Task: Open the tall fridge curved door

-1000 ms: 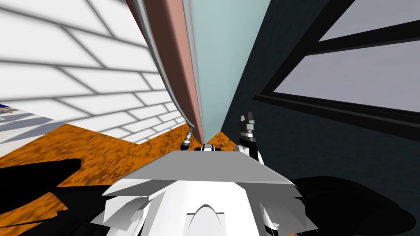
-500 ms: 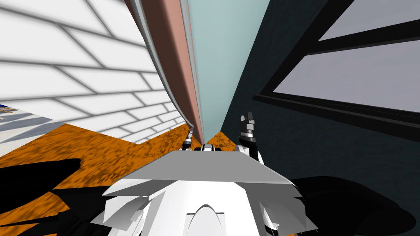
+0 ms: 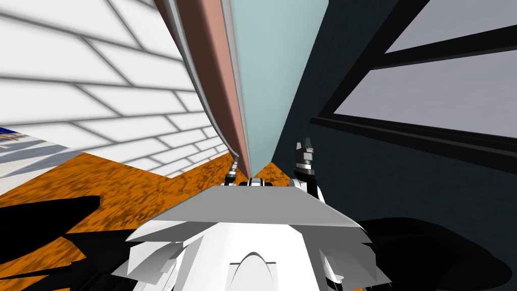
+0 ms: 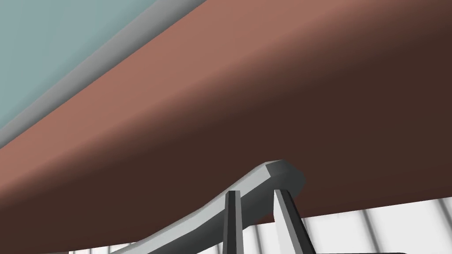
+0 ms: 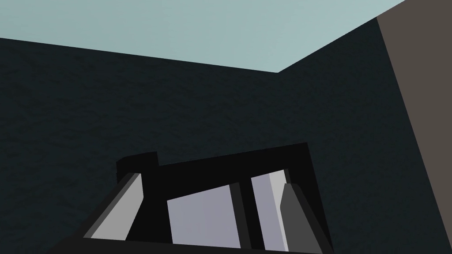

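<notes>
Reddish-brown curved fridge door (image 4: pixel 265 110): my left jaws grasp its grey handle (image 4: pixel 273 174) at the tip; pulling could slip them off; right jaws released.

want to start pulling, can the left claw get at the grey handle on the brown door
Likely yes: the left claw sits around the grey handle on the brown door, nothing between them.

You've got flat, even sim light, no glare. Fridge door (image 4: pixel 247 110) shades light brown to near-black across its curve; handle (image 4: pixel 267 176) lit one side. Wide lens splays tiled wall (image 3: pixel 101 91) twd corners. All sharp.
</notes>
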### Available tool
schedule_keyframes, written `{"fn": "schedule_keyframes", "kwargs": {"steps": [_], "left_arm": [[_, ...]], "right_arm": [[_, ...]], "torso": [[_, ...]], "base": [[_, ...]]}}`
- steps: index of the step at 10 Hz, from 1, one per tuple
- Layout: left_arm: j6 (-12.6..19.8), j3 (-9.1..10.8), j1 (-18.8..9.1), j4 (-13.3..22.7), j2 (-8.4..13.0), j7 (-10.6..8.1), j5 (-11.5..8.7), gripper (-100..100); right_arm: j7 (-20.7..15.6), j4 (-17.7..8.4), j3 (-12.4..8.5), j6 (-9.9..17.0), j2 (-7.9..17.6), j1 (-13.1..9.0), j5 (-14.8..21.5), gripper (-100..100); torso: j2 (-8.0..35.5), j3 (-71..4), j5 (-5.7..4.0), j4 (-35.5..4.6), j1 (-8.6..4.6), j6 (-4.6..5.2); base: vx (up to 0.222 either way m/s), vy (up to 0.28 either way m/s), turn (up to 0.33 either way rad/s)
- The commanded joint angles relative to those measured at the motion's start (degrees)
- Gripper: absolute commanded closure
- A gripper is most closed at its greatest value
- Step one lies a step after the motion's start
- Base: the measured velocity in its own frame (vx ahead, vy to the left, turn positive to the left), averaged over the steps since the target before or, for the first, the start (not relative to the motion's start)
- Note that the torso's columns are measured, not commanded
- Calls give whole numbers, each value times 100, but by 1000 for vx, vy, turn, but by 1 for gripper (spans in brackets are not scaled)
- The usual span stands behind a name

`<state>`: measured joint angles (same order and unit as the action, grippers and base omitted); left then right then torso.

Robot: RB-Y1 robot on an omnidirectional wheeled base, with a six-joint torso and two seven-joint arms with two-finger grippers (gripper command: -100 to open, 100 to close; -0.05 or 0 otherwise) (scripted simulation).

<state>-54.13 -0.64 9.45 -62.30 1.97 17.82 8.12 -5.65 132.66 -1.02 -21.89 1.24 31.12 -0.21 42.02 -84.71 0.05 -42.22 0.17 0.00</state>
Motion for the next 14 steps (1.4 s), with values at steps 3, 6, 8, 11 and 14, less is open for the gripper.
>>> {"fn": "schedule_keyframes", "kwargs": {"steps": [3,6,8,11,14], "left_arm": [[61,11,82,-120,294,-30,28,-100],[465,50,53,-444,573,-102,88,-100],[711,74,34,-638,693,-146,123,-100],[1099,111,5,-933,864,-217,178,-100],[1477,146,-24,-1202,1038,-287,228,-100]], "right_arm": [[0,0,0,0,0,0,0,0],[0,0,1,0,-1,-1,0,0],[0,0,1,0,-1,0,0,0],[0,0,0,0,0,0,0,0],[0,0,0,0,0,0,0,0]], "torso": [[33,18,-7,-9,-24,0],[33,19,-7,-8,-24,1],[24,13,-4,-6,-16,0],[26,14,-5,-6,-18,0],[26,14,-5,-6,-17,0]], "base": [[-5,-8,0],[-32,-39,-1],[-31,-34,-1],[-29,-35,-1],[-27,-39,-1]]}}
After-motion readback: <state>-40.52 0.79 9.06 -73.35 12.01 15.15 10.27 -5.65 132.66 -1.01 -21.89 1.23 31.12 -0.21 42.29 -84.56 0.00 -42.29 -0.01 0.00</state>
